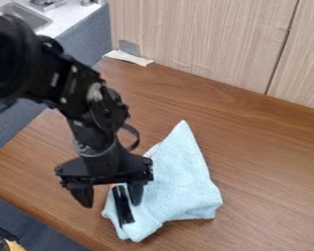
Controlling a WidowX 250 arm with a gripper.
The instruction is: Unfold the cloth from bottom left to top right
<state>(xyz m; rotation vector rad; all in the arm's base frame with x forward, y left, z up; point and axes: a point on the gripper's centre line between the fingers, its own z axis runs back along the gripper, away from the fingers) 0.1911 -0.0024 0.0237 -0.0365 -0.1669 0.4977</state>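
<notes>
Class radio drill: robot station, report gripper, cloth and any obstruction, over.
Black two-finger gripper open, at lower left of pale blue fabric cloth. Cloth folded, uneven. Narrow black strip over its lower left.

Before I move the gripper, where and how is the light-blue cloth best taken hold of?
Probably pinch the light-blue cloth at its bottom-left end, coming down from the upper left, where the open gripper hangs; that end juts out narrower than the middle.

You can read no text, label, brand, number or sign on anything in front of you
</notes>
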